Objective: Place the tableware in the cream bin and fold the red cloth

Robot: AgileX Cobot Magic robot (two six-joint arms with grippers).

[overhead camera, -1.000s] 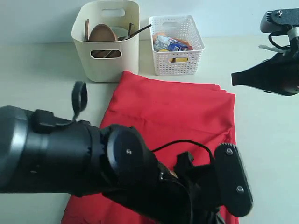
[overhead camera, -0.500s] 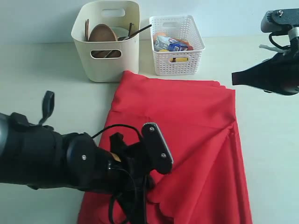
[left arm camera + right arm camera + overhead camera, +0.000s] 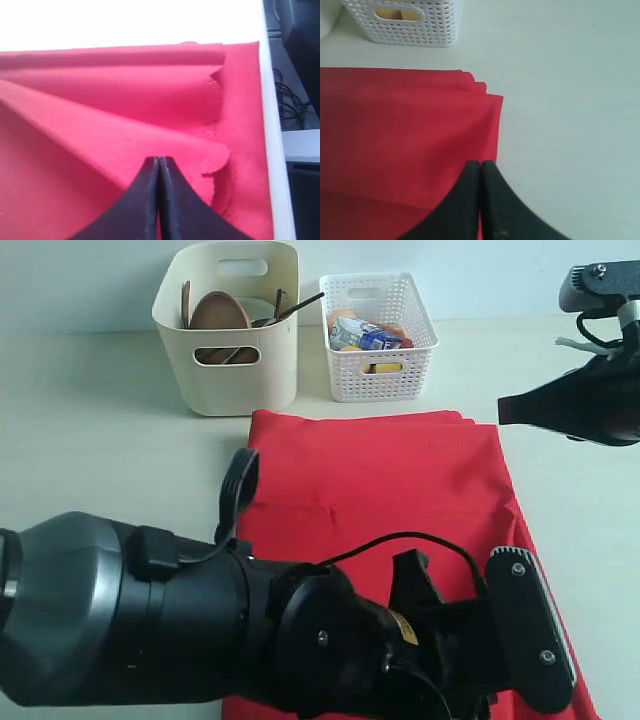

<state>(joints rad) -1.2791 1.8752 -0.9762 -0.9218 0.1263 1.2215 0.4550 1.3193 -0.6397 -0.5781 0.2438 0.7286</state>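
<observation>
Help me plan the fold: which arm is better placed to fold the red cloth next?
Left, probably: the left pincer is shut, empty, just over the cloth by its scalloped edge, with a raised ridge of fabric running to its tips. The right pincer, shut too, hangs clear above the cloth's side edge.

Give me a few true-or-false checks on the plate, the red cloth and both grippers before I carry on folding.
1. The brown plate stands inside the cream bin. True.
2. The red cloth hangs over the cream bin's rim. False: it lies on the table in front of the bin.
3. The right gripper has its jaws wide open. False: they are closed together, with nothing between them.
4. The left gripper is over the red cloth with its jaws closed. True.
</observation>
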